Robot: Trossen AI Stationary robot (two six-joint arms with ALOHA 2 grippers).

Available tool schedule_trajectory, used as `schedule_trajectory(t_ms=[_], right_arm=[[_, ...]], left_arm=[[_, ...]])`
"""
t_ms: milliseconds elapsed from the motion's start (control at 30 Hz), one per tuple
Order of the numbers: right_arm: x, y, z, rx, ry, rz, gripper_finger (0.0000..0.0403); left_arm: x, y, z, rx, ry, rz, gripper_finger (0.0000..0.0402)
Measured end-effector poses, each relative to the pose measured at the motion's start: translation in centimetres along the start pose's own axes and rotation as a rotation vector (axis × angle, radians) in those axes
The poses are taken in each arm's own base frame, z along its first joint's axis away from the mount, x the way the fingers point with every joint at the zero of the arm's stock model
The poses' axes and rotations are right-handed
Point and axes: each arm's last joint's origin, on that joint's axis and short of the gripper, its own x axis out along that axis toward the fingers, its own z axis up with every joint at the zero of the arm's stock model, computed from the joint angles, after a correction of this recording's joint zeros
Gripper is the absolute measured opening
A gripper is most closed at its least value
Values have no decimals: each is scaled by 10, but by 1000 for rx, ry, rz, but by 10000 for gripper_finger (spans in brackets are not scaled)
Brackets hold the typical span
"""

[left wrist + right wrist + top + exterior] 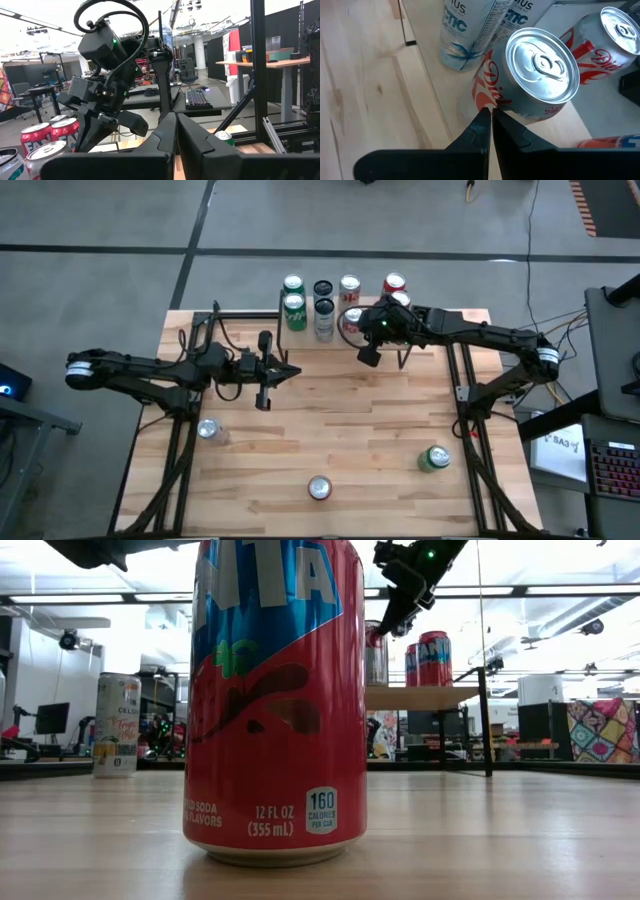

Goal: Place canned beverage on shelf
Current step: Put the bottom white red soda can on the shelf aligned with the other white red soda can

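the butcher-block table (330,430) fills the high view, its far edge carrying the shelf (300,338) crowded with upright cans. the right gripper (490,119), fingers pressed closed and empty, hovers over the shelf's front edge, a silver diet can (532,75) just beyond its fingertips; only its wrist view shows that the tips stand apart from the can and grip nothing. the left gripper (262,370), fingers also closed on nothing, waits above bare table, well short of the shelf. the low view alone shows a red fanta can (275,700) looming close to the lens, with the shelf top (420,697) and red cans (432,658) far behind. overhead, three more cans stand loose on the near half: a silver can (209,429), a green can (434,458) and the fanta's silver top (319,488).
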Motion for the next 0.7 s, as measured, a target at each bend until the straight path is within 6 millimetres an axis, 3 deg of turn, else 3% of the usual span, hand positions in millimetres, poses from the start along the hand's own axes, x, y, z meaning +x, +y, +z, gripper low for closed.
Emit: schedule_trajectory(t_ms=[700], right_arm=[[0, 0, 3, -3, -33, -4, 9]], left_arm=[[0, 0, 0, 0, -1, 0, 0]])
